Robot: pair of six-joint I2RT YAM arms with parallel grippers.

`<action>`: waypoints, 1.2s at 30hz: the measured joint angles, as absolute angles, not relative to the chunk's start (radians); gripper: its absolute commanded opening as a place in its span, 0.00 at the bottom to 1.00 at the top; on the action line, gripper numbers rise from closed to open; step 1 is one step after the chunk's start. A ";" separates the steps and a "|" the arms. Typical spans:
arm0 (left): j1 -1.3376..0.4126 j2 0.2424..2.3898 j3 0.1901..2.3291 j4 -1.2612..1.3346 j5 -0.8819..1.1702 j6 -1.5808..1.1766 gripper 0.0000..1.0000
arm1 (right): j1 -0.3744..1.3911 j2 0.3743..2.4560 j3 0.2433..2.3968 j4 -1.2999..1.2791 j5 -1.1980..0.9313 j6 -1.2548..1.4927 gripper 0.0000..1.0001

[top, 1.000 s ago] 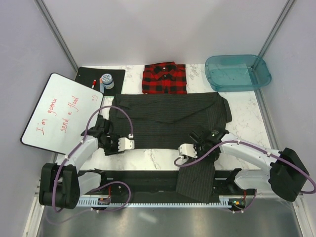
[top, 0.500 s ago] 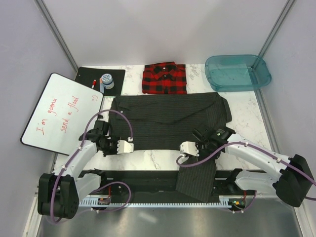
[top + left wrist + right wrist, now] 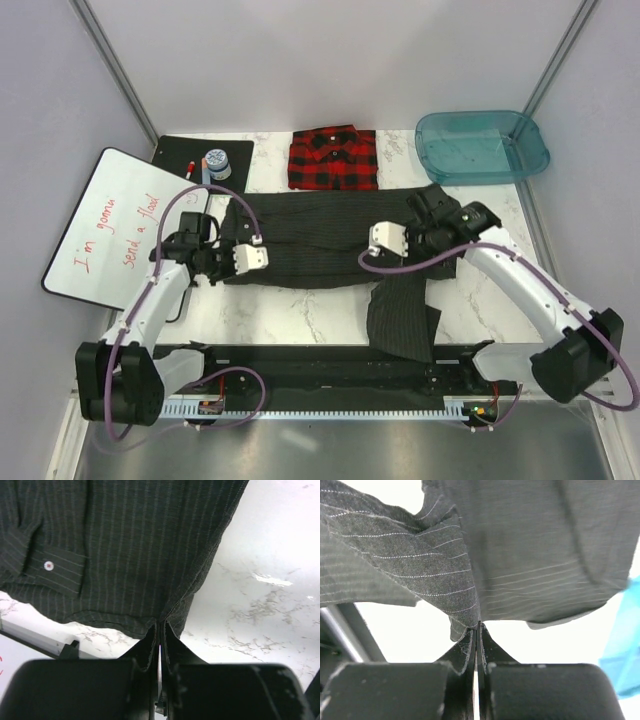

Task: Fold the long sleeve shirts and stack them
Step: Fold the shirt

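Clamped: left pincer [image 3: 159, 629] on near hem of pinstripe shirt [image 3: 320, 235], right pincer [image 3: 477, 629] on same shirt, right part. Shirt spread across middle of surface [image 3: 300, 312], sleeve [image 3: 400, 318] lying toward near edge. Folded plaid shirt [image 3: 333, 158] at far edge. Risk: thin pinch slips, fold lands crooked; loose sleeve drags, bunches under fold

Both my wrist views cut off the pinstriped shirt [image 3: 125, 545]; I see the teal tub [image 3: 626, 650] only as a blurred edge sliver.

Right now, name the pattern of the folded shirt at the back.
Red-and-black plaid shirt; top view shows it best.
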State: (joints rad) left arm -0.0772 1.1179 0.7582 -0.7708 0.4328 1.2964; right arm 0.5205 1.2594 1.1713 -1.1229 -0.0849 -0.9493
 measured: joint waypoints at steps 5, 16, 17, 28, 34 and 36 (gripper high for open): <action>-0.056 1.217 0.832 -0.738 0.446 1.251 0.02 | 0.433 1.434 1.368 -1.126 -0.109 -1.031 0.00; -0.052 1.505 0.995 -0.635 0.421 1.157 0.02 | 0.335 1.813 1.610 -1.077 -0.117 -1.104 0.00; -0.051 1.519 1.001 -0.628 0.416 1.150 0.02 | 0.333 1.833 1.619 -1.071 -0.117 -1.105 0.00; -0.051 1.578 1.005 -0.613 0.329 1.135 0.06 | 0.326 1.912 1.641 -0.998 -0.127 -1.053 0.56; -0.044 1.592 0.999 -0.622 0.285 1.047 0.35 | 0.239 1.958 1.697 -1.039 -0.206 -0.963 0.66; -0.039 1.569 0.999 -0.622 0.287 0.993 0.40 | 0.155 1.956 1.728 -1.077 -0.250 -0.939 0.65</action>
